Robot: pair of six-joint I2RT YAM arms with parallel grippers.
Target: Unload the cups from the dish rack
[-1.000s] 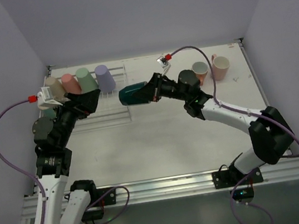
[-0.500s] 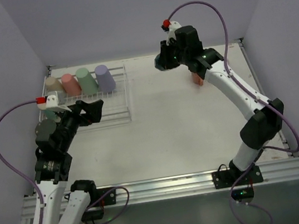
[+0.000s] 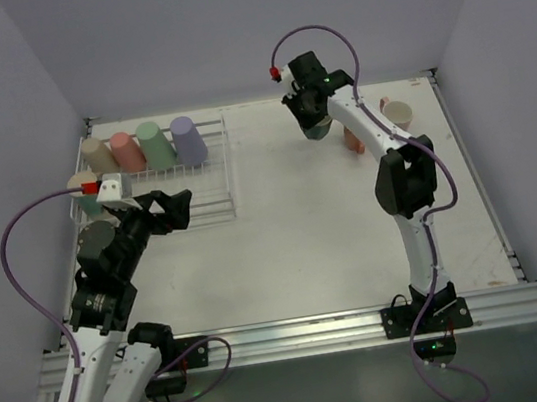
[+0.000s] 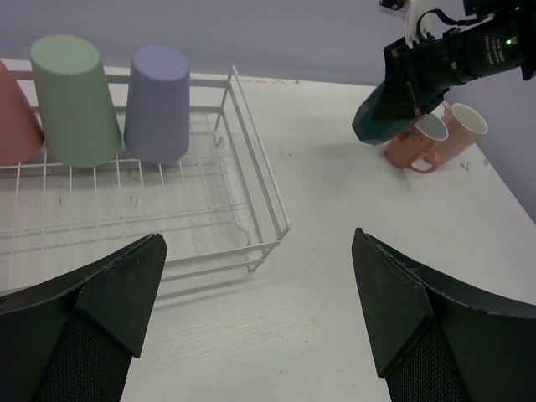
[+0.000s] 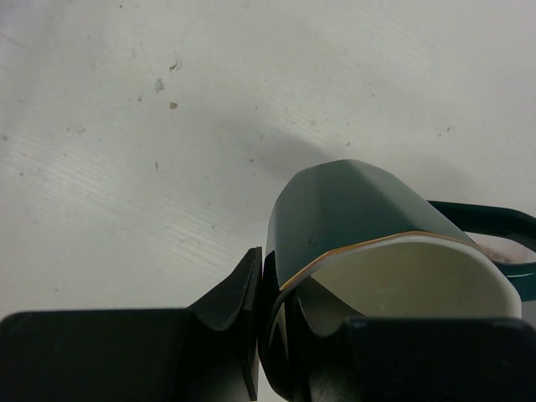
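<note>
**Dark green mug held over the far worktop, four tumblers waiting in the rack**

Seen from my remote station, the right end effector [image 5: 272,335] is pinched narrow on the wall of the dark green mug [image 5: 352,218]. One finger sits outside the rim and one inside, and the handle pokes out at 3 o'clock in the wrist view. The mug hangs tipped, apparently clear of the worktop [image 3: 286,249], at about 12 o'clock. It is just beside the salmon mug [image 3: 352,140] and near the pink mug [image 3: 396,119], which stand upright at 1 o'clock. The right arm reaches long toward the far edge, its wrist bent down over the load.

The dish rack [image 3: 216,173] sits at 10 o'clock. The beige tumbler [image 3: 94,151], salmon tumbler [image 3: 126,149], mint green tumbler [image 3: 154,142] and lilac tumbler [image 3: 187,139] lean mouth-down along its far side. The left end effector [image 4: 260,335] hovers wide and empty over the rack's near edge, aimed toward 1 o'clock, with its arm folded close to its base.

I judge the mug stiff, light and smooth-walled. A rim pinch leaves it free to swing or slip, so I would lower it gently, base first, and keep it off its neighbours, since it may chip. The tumblers taper and have no handle. I would take each across the body near its closed end, where the wall is narrowest.
</note>
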